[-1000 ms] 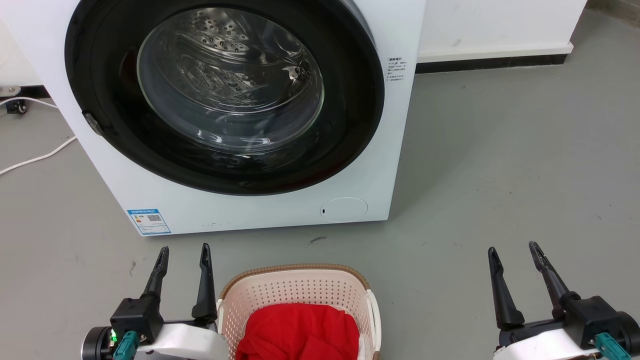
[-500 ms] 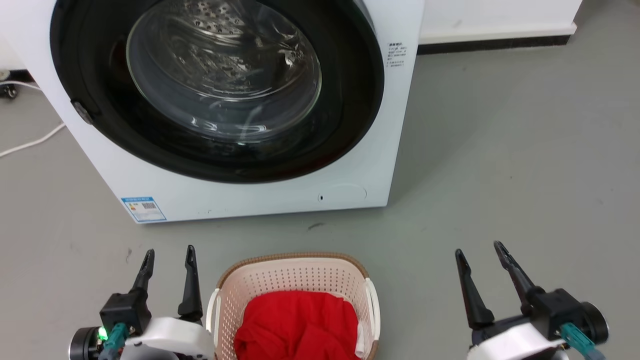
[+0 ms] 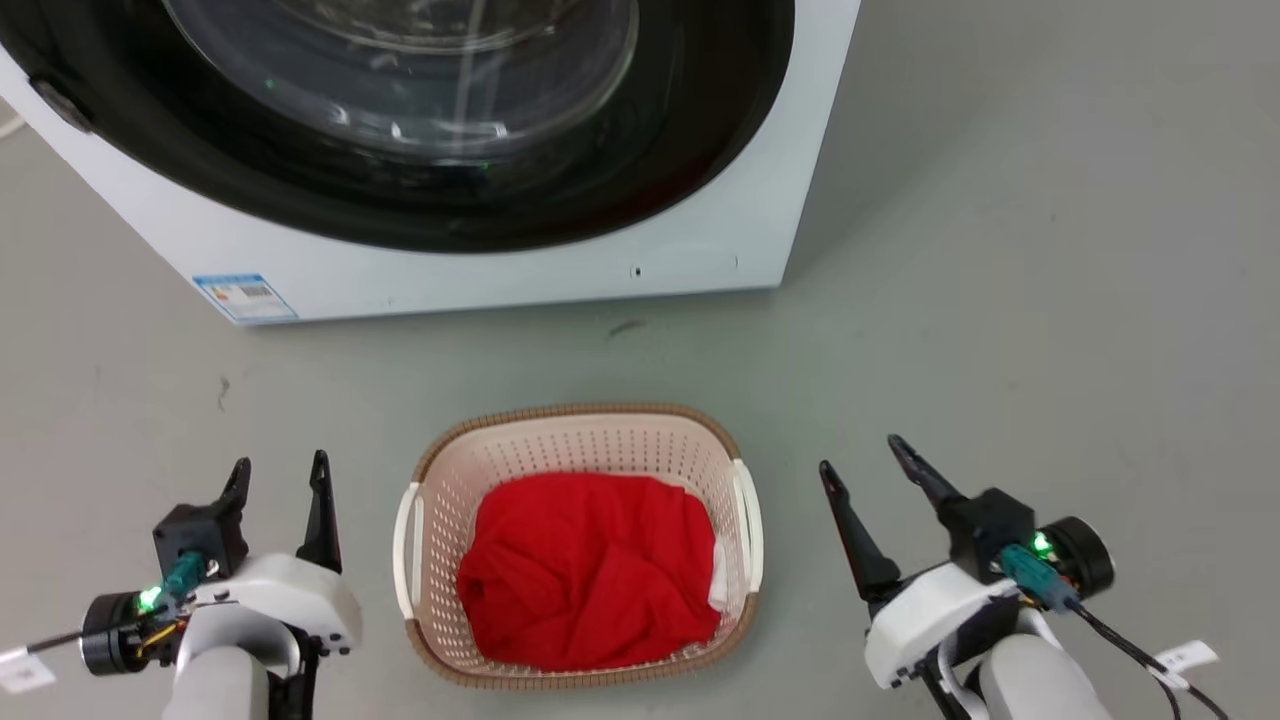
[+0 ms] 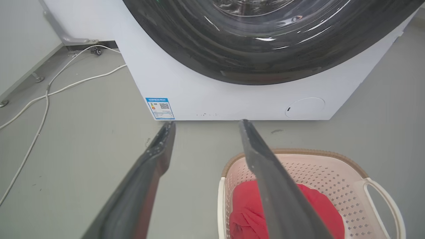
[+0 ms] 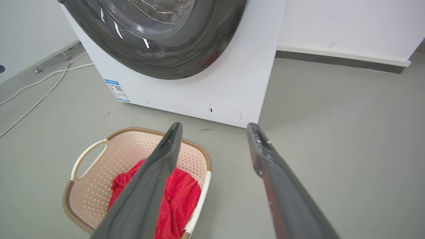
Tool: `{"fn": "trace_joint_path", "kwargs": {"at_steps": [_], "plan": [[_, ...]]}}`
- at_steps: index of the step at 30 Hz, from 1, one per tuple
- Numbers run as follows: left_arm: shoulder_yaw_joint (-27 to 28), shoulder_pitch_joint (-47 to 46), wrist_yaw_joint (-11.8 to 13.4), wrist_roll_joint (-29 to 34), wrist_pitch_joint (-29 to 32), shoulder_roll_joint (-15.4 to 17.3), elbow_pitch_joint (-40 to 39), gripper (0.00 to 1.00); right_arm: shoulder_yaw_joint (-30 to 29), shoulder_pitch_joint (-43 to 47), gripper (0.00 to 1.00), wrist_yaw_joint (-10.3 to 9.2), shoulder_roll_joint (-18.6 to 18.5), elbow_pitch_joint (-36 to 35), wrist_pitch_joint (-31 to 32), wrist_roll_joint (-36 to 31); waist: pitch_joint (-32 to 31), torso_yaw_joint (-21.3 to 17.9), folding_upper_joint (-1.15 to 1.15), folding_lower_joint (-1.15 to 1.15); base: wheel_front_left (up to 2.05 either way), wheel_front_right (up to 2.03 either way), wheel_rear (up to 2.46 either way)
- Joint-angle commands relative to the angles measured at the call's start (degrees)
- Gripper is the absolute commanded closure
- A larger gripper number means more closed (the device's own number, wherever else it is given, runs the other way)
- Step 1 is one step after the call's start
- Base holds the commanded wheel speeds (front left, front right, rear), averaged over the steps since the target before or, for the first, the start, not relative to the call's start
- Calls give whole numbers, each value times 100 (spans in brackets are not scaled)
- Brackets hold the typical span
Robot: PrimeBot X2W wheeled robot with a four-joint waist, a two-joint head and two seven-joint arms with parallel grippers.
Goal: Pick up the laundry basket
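The laundry basket (image 3: 600, 445) stands on the grey floor in front of the washing machine, cream-pink and perforated with a brown rim. A red cloth (image 3: 590, 570) fills its bottom. White handles sit on its left side (image 3: 405, 535) and right side (image 3: 748, 525). My left gripper (image 3: 280, 462) hangs open to the left of the basket, apart from the handle. My right gripper (image 3: 859, 454) is open to the right of it, also clear. The left wrist view has the open left gripper (image 4: 207, 122) beside the basket (image 4: 315, 166). In the right wrist view the open right gripper (image 5: 214, 125) is beside the basket (image 5: 132, 146).
The white washing machine (image 3: 500, 270) with its dark round door stands just beyond the basket. White cables (image 4: 49, 93) trail over the floor left of the machine. A wall with a dark baseboard (image 5: 332, 59) runs behind at the right. Open grey floor lies to the right.
The head camera has tilted down, so the whole basket now shows. Both arms sit lower beside the basket, and the right gripper has come in closer to its right handle.
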Motion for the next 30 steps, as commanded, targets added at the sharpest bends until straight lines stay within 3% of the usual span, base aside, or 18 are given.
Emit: {"fn": "trace_joint_path", "kwargs": {"at_steps": [1, 14, 30], "plan": [[5, -115, -10, 14, -14, 31, 88, 0, 55, -97, 0, -4, -13, 120, -11, 35, 271, -31, 0, -1, 0, 0, 0], [-314, -1117, -136, -119, -14, 342, 1617, 0, 854, -1406, 0, -4, -12, 1882, -11, 144, 1183, -39, 0, -1, 0, 0, 0], [-1069, -2056, -147, -524, -14, 547, 2669, 0, 1602, -2429, 0, -4, -12, 2964, -12, 546, 2151, -60, 0, -1, 0, 0, 0]]}}
